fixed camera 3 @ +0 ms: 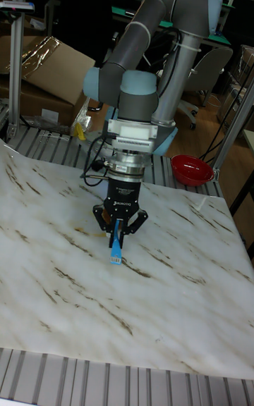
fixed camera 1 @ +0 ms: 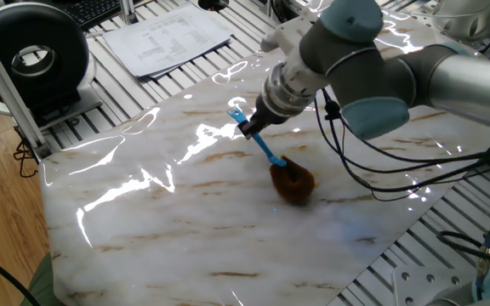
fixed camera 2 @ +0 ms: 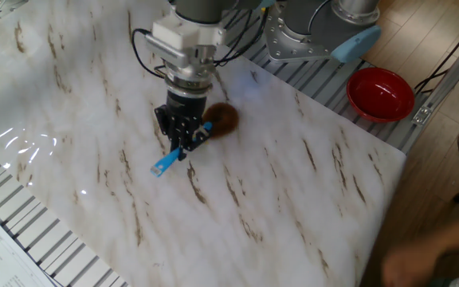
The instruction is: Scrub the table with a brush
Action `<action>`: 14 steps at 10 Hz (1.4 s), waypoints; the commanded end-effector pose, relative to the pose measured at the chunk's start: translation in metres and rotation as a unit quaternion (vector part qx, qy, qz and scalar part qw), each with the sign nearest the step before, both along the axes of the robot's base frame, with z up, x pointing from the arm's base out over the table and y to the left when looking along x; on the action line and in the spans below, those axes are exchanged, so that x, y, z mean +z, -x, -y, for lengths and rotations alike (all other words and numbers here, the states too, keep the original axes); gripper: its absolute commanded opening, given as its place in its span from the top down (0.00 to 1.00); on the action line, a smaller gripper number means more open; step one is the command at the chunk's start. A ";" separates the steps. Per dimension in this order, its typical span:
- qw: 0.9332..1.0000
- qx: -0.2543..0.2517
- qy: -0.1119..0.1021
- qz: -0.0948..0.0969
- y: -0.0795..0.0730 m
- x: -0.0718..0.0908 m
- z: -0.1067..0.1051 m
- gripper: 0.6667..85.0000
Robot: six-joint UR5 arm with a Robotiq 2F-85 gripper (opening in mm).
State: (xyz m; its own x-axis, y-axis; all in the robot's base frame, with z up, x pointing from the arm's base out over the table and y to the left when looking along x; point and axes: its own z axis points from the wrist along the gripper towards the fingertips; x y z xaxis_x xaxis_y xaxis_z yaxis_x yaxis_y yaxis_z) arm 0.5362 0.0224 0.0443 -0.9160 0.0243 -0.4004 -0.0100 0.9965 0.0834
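Note:
The brush has a thin blue handle (fixed camera 1: 266, 151) and a fuzzy brown head (fixed camera 1: 293, 183) that rests on the white marbled table (fixed camera 1: 177, 225). My gripper (fixed camera 1: 249, 127) is shut on the handle's upper part and holds the brush tilted. In the other fixed view the gripper (fixed camera 2: 183, 143) points down at the table (fixed camera 2: 293, 183), the head (fixed camera 2: 223, 118) lies behind it and the handle tip (fixed camera 2: 164, 165) sticks out in front. In the tall view the gripper (fixed camera 3: 118, 228) hides the head; only the blue handle (fixed camera 3: 115, 251) shows.
A red bowl (fixed camera 2: 381, 92) sits off the table's far corner beside the arm's base. A black round device (fixed camera 1: 32, 55) and printed papers (fixed camera 1: 173, 34) lie on the ribbed frame. Cables (fixed camera 1: 381, 183) hang near the table edge. A blurred shape (fixed camera 2: 429, 255) shows at the lower right corner.

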 end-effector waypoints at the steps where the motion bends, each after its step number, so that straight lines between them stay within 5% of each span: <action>1: 0.999 0.016 0.023 0.018 0.005 -0.004 0.022 1.00; 5: 0.989 0.095 0.109 0.032 0.012 -0.001 0.088 1.00; 10: 0.973 0.150 0.173 0.036 -0.005 0.004 0.116 1.00; 11: 0.972 0.152 0.177 0.018 -0.010 0.003 0.113 1.00; 14: 0.975 0.144 0.152 -0.076 -0.003 -0.001 0.090 1.00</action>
